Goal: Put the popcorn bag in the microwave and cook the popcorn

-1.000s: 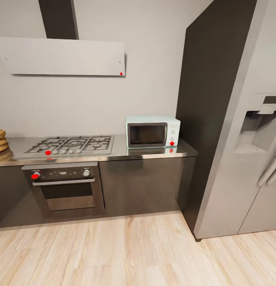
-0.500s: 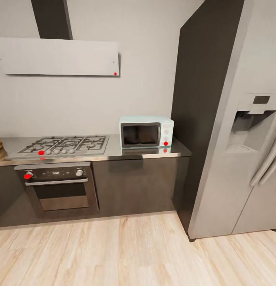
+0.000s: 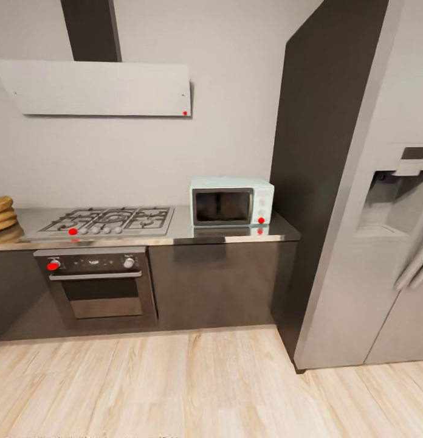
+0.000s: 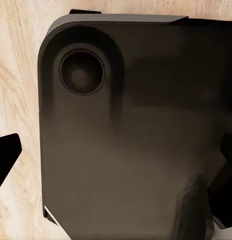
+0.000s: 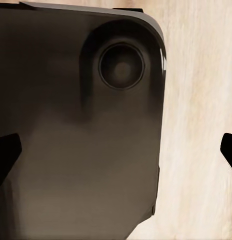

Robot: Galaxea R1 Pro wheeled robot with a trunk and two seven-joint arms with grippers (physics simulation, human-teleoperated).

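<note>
The pale mint-blue microwave (image 3: 231, 202) stands with its dark door closed at the right end of the grey steel countertop (image 3: 184, 234). At the far left of the counter sits a tan-brown wrinkled thing with rolled folds, apparently the popcorn bag (image 3: 1, 213), cut off by the picture's edge. No popcorn is visible. In the wrist views, my left gripper (image 4: 116, 160) and right gripper (image 5: 116, 152) hang open over my own dark base (image 4: 131, 125), with nothing between the fingers.
A gas hob (image 3: 111, 220) lies in the counter left of the microwave, above a steel oven (image 3: 99, 286). A tall dark panel (image 3: 324, 158) and a grey fridge (image 3: 388, 243) stand at the right. Light wood floor (image 3: 193, 383) lies between me and the cabinets.
The whole head picture shifted left, then back right, so the camera moved. Nothing on the counter has changed.
</note>
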